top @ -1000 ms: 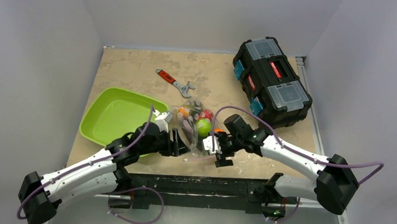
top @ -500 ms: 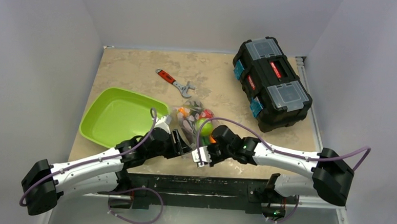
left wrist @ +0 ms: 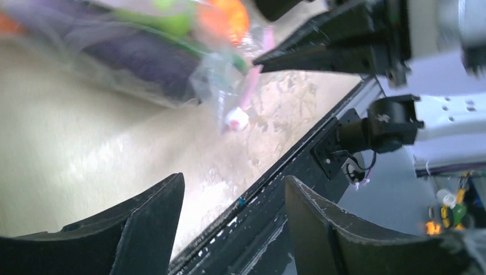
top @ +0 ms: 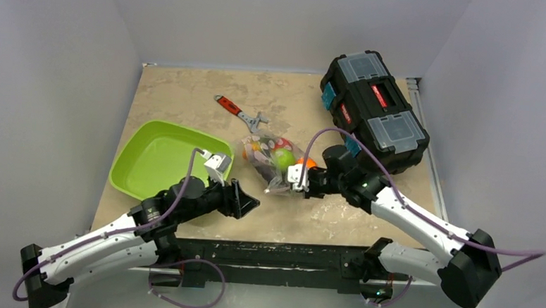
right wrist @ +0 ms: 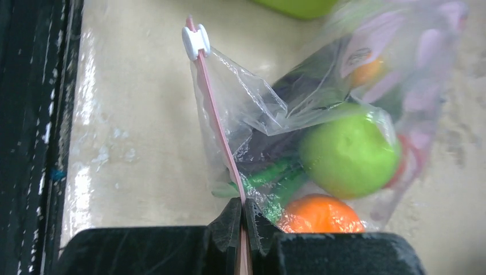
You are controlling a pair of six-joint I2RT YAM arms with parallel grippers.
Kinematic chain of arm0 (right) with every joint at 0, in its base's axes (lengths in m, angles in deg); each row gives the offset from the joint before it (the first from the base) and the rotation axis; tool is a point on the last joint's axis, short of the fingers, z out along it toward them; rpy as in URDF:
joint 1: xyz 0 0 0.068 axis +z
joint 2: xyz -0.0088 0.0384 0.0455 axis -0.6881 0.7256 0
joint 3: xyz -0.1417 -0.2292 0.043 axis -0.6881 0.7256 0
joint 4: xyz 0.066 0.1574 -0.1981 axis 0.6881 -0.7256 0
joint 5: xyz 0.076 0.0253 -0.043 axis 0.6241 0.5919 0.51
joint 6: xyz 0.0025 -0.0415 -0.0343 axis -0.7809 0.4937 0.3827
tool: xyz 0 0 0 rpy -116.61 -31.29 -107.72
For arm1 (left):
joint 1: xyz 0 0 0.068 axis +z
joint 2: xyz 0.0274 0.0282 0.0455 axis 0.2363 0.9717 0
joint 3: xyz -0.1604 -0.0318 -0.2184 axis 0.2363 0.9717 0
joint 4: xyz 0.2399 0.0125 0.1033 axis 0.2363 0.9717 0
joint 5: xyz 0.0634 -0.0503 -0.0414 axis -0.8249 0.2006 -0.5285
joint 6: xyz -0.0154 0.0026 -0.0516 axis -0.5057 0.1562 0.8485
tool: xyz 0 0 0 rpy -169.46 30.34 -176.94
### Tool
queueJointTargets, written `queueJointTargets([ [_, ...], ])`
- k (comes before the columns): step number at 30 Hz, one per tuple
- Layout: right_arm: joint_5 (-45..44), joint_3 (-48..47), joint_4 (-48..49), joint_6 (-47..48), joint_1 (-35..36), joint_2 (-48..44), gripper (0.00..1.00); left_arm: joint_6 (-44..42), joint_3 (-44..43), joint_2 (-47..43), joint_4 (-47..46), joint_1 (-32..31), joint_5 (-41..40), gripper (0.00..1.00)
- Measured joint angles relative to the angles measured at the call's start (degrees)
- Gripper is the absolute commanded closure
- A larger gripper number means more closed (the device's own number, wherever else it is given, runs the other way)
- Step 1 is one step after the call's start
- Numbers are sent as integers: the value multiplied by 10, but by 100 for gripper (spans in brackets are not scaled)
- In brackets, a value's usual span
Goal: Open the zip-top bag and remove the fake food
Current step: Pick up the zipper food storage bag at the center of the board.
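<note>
The clear zip-top bag (top: 273, 160) lies mid-table with the fake food inside. My right gripper (top: 295, 180) is shut on the bag's pink zip strip (right wrist: 220, 140) at its near right end. The white slider (right wrist: 196, 40) sits at the strip's far end. Through the plastic I see a green apple (right wrist: 349, 154), an orange fruit (right wrist: 318, 215), green pods (right wrist: 275, 177) and a dark purple eggplant (left wrist: 143, 54). My left gripper (top: 250, 203) is open and empty, a short way left of the bag (left wrist: 189, 69) and not touching it.
A green tray (top: 154, 155) lies left of the bag, beside my left arm. A red-handled wrench (top: 240, 113) lies behind the bag. A black toolbox (top: 374, 113) stands at the back right. The table's black front edge (left wrist: 269, 189) runs just under my left gripper.
My right gripper closed on the zip strip and drew the bag toward the back. My left gripper let go, opened wider and rose a little.
</note>
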Motion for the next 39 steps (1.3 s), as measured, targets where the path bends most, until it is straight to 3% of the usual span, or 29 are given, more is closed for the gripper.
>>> queueJointTargets([
  [4,28,-33,-3,-18,-45,-30,100,-136,-33,-19,-18,-1,38,33],
  [10,31,-96,-37,-30,-82,-33,100,-329,-80,36,-52,-1,83,27],
  [20,13,-249,-83,-42,-105,-7,100,-588,-172,100,-58,-1,43,26],
  [31,13,-318,-138,-47,-112,21,100,-622,-175,77,-151,-1,26,22],
  [39,35,-317,-139,-48,-124,19,100,-613,-168,105,-231,29,64,32],
])
